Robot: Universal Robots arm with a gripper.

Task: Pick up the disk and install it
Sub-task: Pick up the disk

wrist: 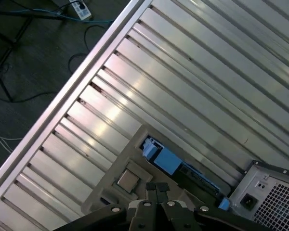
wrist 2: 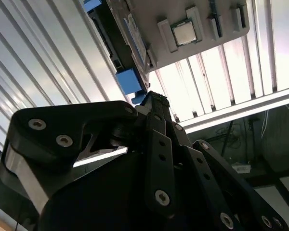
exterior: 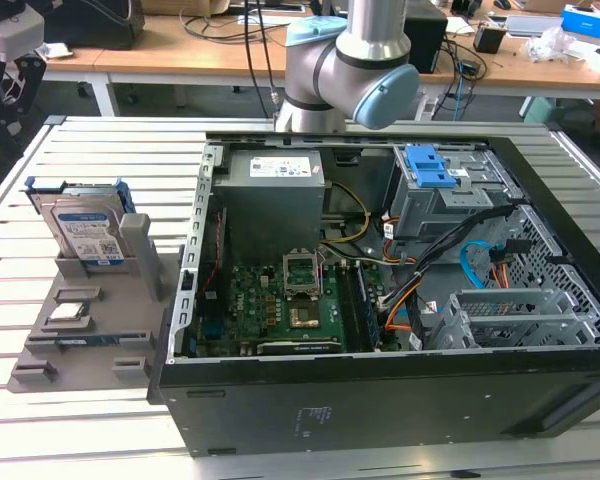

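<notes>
**Disk in its holder, gripper empty above it**

We found the flat silver-grey hard disk (exterior: 85, 230) with the blue-and-white label and blue plastic carrier frame standing on edge in a slot of the grey plastic holder tray (exterior: 40, 350). The tray lay on the slatted metal table (exterior: 80, 430), just beside the open black computer case (exterior: 380, 400), on the exterior view's left. A small square silver processor chip (exterior: 68, 311) lay flat on the same tray, near the disk.

In the first wrist view the black linkage gripper (wrist: 156, 186) hung above the tray, apart from the disk. Its fingertips were drawn together with nothing between them.

We judged the disk rigid and fairly heavy for its size. Its metal faces looked smooth enough to slip, and it is likely sensitive to knocks. The upper part stood clear of the slot, so a pinch across the two broad faces there seemed soundest (the blue frame looked more flexible).

The table slats were ridged and reflective. Wooden desks (exterior: 180, 60) strewn with cables stood behind the grey-and-blue robot arm (exterior: 355, 60).
</notes>
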